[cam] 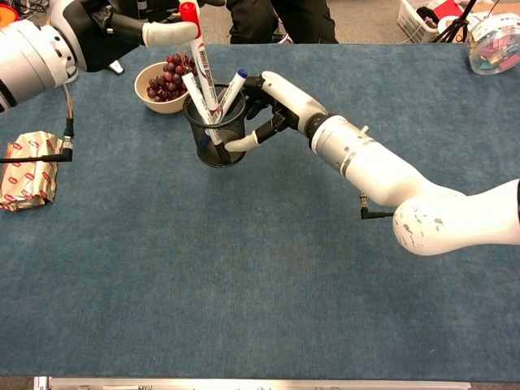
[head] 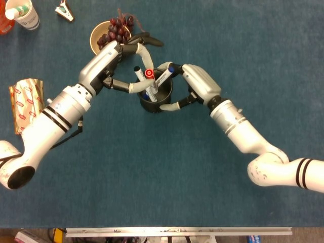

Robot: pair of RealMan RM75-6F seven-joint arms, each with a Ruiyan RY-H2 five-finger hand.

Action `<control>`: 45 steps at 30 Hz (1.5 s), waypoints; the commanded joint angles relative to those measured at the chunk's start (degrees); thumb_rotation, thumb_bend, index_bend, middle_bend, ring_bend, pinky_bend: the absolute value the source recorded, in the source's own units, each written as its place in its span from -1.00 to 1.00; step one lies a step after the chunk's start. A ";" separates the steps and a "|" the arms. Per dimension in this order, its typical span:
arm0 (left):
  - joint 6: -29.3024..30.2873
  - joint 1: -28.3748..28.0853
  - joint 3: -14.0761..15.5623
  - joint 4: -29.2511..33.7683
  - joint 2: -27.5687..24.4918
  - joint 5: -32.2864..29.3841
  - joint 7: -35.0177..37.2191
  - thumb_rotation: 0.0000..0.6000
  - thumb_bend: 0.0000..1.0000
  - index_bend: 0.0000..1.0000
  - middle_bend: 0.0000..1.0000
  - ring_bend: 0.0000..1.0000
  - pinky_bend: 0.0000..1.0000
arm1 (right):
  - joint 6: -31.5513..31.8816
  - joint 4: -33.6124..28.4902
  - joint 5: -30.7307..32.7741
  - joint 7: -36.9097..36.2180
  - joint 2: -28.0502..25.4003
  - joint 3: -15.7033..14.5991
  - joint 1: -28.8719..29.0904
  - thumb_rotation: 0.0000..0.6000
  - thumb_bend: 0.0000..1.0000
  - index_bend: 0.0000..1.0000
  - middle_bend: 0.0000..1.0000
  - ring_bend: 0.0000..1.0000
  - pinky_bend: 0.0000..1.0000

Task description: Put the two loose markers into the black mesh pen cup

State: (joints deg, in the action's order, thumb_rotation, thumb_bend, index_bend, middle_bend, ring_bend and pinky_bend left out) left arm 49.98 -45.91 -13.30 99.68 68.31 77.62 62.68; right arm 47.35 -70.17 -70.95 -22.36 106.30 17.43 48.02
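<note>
Still just above the black mesh pen cup point(cam: 213, 138), the red-capped marker point(cam: 199, 54) stands upright, grasped by the left hand point(head: 132, 61). Beside it, the right hand point(cam: 268, 106) grips the cup's side, near the grape bowl point(cam: 159, 83).

I see a red-capped white marker point(cam: 197, 50) over the black mesh cup point(cam: 214, 138), which holds black- and blue-capped white markers. Beside the cup, dark red grapes point(cam: 163, 81) fill a tan bowl point(cam: 149, 98) on the blue counter point(cam: 260, 268).
</note>
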 commanded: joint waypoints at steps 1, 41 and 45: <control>-0.33 -0.07 -0.18 -0.77 0.63 -0.18 -0.55 1.00 -0.46 0.24 -0.57 -0.96 -1.00 | -0.01 -0.21 0.13 0.01 0.26 0.10 0.09 1.00 -0.24 0.14 -0.02 -0.24 -0.37; 0.26 3.28 4.44 -2.39 -4.37 6.20 -9.55 1.00 -0.46 -0.77 -1.00 -1.00 -1.00 | 4.38 0.56 -8.96 -5.65 -3.00 -8.66 -5.71 1.00 -0.24 0.14 -0.02 -0.24 -0.35; 0.24 3.38 5.01 -2.28 -4.43 7.13 -8.73 1.00 -0.46 -0.77 -1.00 -1.00 -1.00 | 5.72 4.26 -10.77 -7.62 -1.51 -9.93 -6.30 1.00 -0.24 0.14 -0.02 -0.24 -0.35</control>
State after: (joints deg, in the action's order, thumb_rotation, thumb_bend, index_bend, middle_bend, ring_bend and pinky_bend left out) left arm 50.22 -42.57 -8.39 97.37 63.90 84.64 53.83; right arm 52.32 -67.44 -80.73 -29.13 104.00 8.29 42.13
